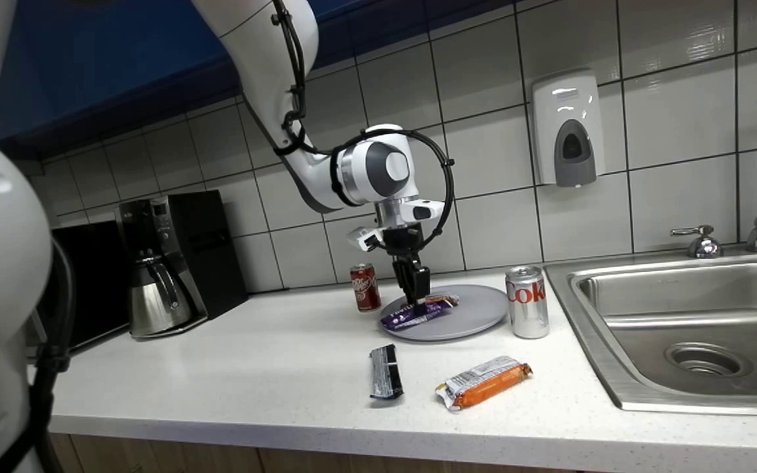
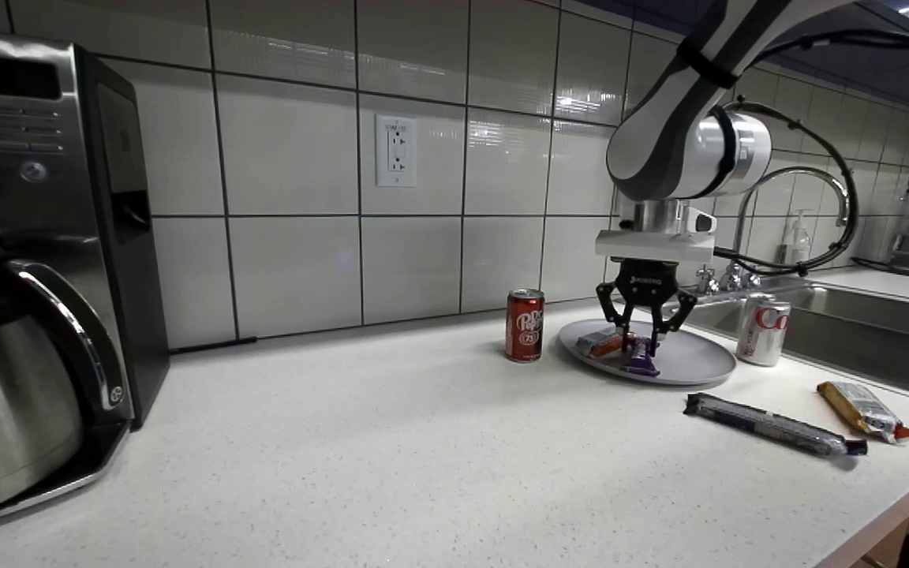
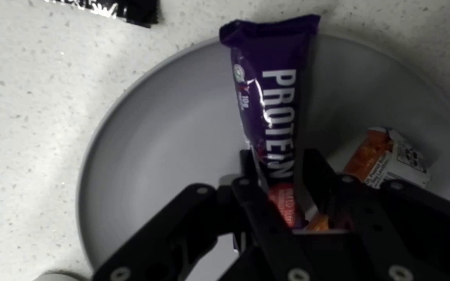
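A purple protein bar [image 3: 266, 78] lies across the grey plate [image 3: 170, 128], one end reaching past the rim in the wrist view. Astride its middle stands my gripper [image 3: 275, 156], low over the plate, its jaws parted a little wider than the bar. A narrow dark gap shows between the bar and the right finger; the left finger is close against it or touching. An orange-and-white bar [image 3: 369, 156] rests on the plate beside the right finger, partly hidden. In an exterior view both the purple bar [image 2: 641, 364] and gripper [image 2: 640, 353] are at plate level.
A Dr Pepper can [image 1: 365, 288] and a Diet Coke can [image 1: 527, 302] flank the plate. On the counter in front lie a black-wrapped bar [image 1: 386, 372] and an orange bar [image 1: 487, 382]. A sink [image 1: 589, 341] and a coffee maker [image 1: 175, 256] stand at opposite ends.
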Controlling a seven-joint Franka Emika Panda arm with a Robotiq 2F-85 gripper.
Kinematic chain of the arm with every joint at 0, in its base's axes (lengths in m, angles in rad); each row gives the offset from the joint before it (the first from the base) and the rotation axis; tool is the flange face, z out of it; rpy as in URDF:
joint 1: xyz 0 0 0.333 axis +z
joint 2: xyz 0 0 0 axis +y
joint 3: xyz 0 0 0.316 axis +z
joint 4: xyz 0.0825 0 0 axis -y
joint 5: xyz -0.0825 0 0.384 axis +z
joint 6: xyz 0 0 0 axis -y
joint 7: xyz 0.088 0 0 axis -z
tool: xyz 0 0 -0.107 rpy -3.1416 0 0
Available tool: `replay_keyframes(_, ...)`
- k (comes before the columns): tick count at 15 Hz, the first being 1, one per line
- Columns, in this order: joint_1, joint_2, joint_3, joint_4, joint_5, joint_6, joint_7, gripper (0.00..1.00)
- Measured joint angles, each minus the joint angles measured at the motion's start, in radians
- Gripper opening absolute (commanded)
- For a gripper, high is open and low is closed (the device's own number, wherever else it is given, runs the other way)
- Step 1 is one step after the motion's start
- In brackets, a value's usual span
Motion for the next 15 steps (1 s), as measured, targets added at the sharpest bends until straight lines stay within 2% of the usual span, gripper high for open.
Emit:
replay_keyframes(4,0.013,-0.002,0.000,0.012,0.000,0.000,0.000,1.00)
replay_keyframes(10,0.025,-0.039,0.000,-0.006,-0.024,0.000,0.000,1.00)
replay_keyframes(15,0.026,-0.130,0.000,-0.093,-0.075,0.000,0.000,1.00)
